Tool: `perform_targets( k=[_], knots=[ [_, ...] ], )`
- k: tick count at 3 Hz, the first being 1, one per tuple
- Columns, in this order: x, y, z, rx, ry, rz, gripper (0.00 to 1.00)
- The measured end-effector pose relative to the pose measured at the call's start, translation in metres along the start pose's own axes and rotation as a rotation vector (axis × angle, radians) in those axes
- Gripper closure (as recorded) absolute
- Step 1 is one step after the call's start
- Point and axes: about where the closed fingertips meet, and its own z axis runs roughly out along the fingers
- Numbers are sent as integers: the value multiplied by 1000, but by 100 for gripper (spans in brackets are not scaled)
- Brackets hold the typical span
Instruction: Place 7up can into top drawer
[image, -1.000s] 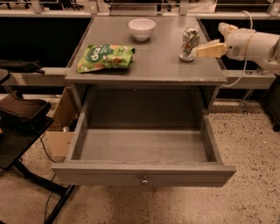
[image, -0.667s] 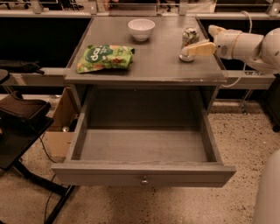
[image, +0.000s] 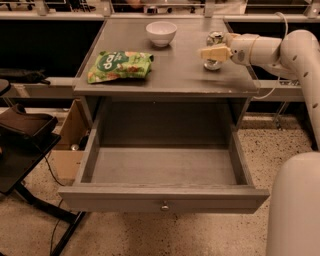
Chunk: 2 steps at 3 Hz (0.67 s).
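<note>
Standing on the cabinet top, right rear: the can, upright, silver top showing, not yet lifted.

Gripper: reaches in from the right at the can's mid-height and now crosses the front of its body. A second ago it lay just to the can's right; it has since closed in, while the can keeps its place. Whether the jaws are clamped on the can or only set around it cannot be told.

Drawer: pulled fully out below, nothing in it, knob at front centre.

Also on top: bowl at rear centre and snack bag at left, both well apart from the can.

Status, as judged: approach complete, grasp under way. Lifting and carrying forward and down to the drawer remain.
</note>
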Motion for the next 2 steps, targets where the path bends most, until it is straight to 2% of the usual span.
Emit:
perform_targets(
  k=[2],
  knots=[
    [0, 0, 0, 0, 0, 0, 69]
  ],
)
